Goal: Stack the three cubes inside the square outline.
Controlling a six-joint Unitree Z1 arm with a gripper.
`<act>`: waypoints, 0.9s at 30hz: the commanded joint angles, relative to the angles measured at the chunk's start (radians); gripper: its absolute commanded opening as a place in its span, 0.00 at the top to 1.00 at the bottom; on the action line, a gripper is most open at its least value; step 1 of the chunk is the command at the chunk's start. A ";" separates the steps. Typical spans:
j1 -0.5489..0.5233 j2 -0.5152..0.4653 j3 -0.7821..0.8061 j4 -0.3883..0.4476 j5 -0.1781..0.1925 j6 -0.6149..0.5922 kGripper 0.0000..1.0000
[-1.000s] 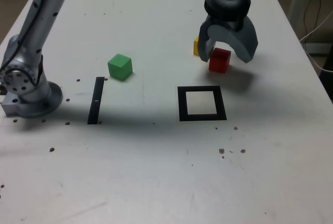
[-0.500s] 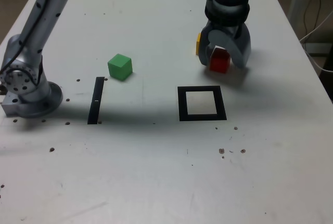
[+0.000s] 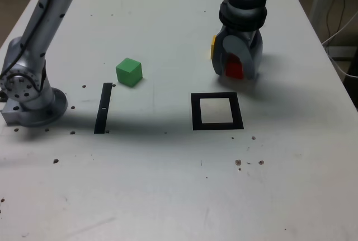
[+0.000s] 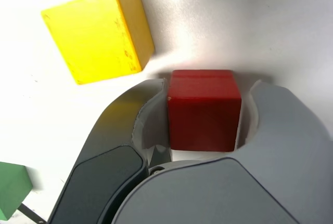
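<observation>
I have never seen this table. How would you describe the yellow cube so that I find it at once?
Start from the black square outline on the white table. In the exterior view, look beyond it to the arm's hand, shut on the red cube. The yellow cube peeks out on that hand's left, mostly hidden; it is the only yellow block, and the green cube sits apart, further left.

Bright, even light falls on the white tabletop point(image 3: 168, 185). A soft grey shadow stretches across its middle, and a smaller one lies by the gripper point(image 3: 237, 67). The exterior view looks a bit fuzzy. The wrist view is sharper, though its near parts seem blurry.
</observation>
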State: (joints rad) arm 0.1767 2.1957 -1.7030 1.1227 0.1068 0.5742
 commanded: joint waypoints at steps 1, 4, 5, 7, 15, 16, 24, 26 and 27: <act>0.001 -0.019 0.003 -0.001 -0.007 0.003 0.87; 0.001 -0.036 0.007 0.000 -0.010 0.004 0.89; 0.001 -0.043 0.009 0.000 -0.010 0.004 0.90; 0.001 -0.057 0.014 0.000 -0.010 0.004 0.91; -0.020 -0.154 0.034 0.051 -0.014 -0.004 0.92; -0.031 -0.176 0.043 0.056 -0.015 -0.012 0.92; -0.192 -0.300 0.180 0.034 -0.056 -0.316 0.92; -0.238 -0.310 0.218 0.016 -0.064 -0.428 0.92; -0.258 -0.312 0.235 0.006 -0.069 -0.479 0.92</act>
State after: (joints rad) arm -0.0704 1.8954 -1.4773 1.1390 0.0417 0.2591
